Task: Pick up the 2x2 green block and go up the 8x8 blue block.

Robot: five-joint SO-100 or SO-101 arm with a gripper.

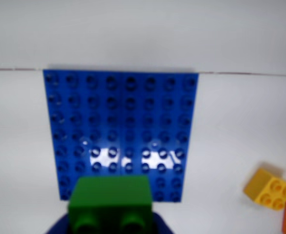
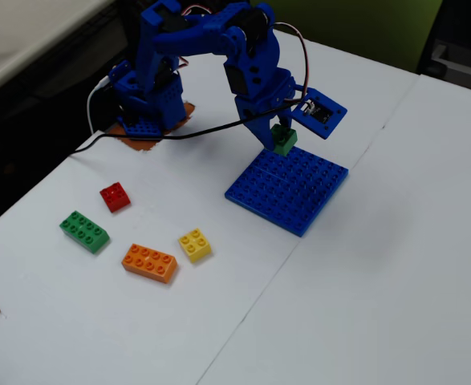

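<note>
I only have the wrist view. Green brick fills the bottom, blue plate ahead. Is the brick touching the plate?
Observer: Fixed view shows the 2x2 green block held in the gripper just above the 8x8 blue block, near its far edge toward the arm's base; I can't confirm contact.
Operator: What else is on the table? I see only a yellow brick and an orange edge.
Observer: A red brick and a longer green brick also lie left of the plate in the fixed view.
Operator: And that orange thing?
Observer: It's a long orange brick, next to the yellow brick.
</note>
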